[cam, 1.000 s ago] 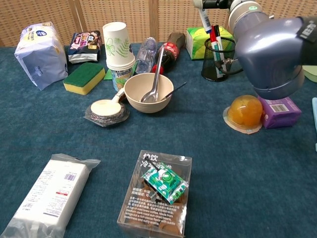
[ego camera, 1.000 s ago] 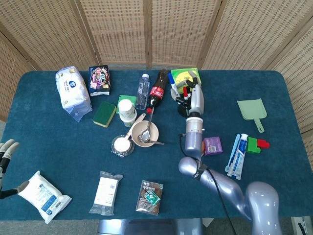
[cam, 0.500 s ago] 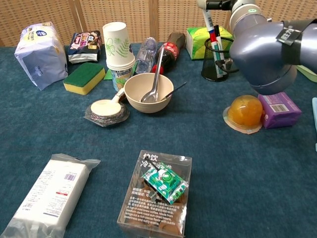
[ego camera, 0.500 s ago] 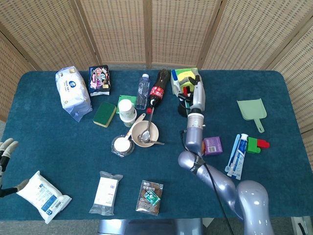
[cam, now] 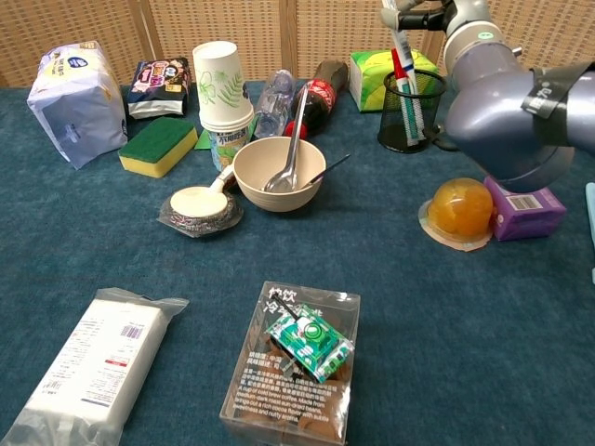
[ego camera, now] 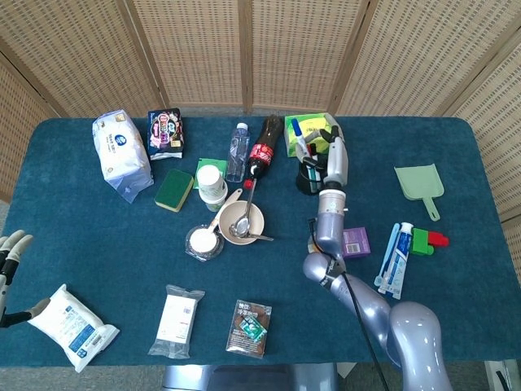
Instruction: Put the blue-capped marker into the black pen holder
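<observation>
The black mesh pen holder (ego camera: 308, 181) (cam: 407, 130) stands at the back of the table, right of the cola bottle. My right hand (ego camera: 332, 145) (cam: 423, 14) hovers just above it and pinches a marker (cam: 402, 46) upright. The marker's lower end reaches inside the holder's rim. Its blue cap shows above the fingers. A red-capped marker (cam: 398, 67) stands in the holder beside it. My left hand (ego camera: 10, 252) hovers at the table's near left edge, fingers apart and holding nothing.
A green tissue box (cam: 372, 70) sits behind the holder and a cola bottle (cam: 316, 88) lies to its left. A bowl with a spoon (cam: 279, 172), an orange jelly cup (cam: 462, 209) and a purple box (cam: 528, 206) stand in front.
My right hand has carried the marker to the right until it is over the holder, and the marker's lower end has gone down into it. The left hand has stayed put.
</observation>
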`<act>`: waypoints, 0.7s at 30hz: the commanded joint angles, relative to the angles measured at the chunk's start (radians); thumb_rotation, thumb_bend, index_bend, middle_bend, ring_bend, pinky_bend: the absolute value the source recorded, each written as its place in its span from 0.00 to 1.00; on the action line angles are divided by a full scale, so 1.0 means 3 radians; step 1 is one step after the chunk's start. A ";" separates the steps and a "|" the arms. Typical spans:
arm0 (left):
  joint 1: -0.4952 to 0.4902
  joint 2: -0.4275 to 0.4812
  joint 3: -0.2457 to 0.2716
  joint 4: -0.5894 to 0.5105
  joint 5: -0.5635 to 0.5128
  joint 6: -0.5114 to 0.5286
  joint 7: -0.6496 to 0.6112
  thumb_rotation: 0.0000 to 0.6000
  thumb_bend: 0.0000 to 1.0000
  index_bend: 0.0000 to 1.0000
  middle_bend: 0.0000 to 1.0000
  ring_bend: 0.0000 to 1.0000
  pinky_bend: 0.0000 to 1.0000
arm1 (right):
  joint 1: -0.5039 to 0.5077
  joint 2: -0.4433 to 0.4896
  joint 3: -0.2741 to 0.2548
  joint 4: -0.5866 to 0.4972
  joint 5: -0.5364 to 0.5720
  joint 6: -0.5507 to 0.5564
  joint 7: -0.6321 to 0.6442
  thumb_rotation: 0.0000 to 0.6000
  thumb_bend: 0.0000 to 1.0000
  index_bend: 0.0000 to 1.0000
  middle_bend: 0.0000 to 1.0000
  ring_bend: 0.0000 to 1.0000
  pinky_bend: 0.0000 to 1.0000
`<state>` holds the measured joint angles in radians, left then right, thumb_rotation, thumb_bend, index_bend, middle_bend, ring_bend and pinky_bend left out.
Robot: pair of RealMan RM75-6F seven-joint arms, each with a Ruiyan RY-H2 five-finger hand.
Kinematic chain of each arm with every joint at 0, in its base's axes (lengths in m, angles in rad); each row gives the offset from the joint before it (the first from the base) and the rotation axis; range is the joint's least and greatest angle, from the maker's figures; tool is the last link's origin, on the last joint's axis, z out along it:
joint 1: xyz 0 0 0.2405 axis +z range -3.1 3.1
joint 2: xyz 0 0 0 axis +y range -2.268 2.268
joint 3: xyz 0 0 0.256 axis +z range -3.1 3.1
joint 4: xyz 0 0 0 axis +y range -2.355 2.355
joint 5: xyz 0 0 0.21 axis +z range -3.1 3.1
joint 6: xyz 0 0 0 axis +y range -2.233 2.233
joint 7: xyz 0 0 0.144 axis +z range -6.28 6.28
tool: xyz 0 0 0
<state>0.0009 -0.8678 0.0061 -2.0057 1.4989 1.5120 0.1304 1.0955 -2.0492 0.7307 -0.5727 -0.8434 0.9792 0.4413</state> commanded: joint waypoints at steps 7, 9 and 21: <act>-0.0004 -0.0007 0.0003 -0.0002 0.0000 -0.0005 0.0013 1.00 0.18 0.00 0.00 0.00 0.00 | -0.0023 0.0027 0.0018 0.0064 0.0043 -0.0173 0.0035 1.00 0.44 0.63 0.07 0.00 0.01; -0.0004 -0.0009 0.0005 -0.0006 0.0006 -0.0005 0.0017 1.00 0.18 0.00 0.00 0.00 0.00 | -0.0029 0.0043 0.0028 0.0074 0.0060 -0.0212 0.0032 1.00 0.43 0.60 0.06 0.00 0.01; -0.0005 -0.0007 0.0004 -0.0002 -0.0001 -0.0002 0.0007 1.00 0.18 0.00 0.00 0.00 0.00 | -0.0152 0.0067 -0.0100 0.0032 -0.0123 -0.0184 0.0256 1.00 0.34 0.34 0.00 0.00 0.00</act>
<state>-0.0007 -0.8699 0.0073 -2.0064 1.4988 1.5114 0.1325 1.0536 -2.0298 0.7039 -0.5621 -0.8755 0.9197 0.5128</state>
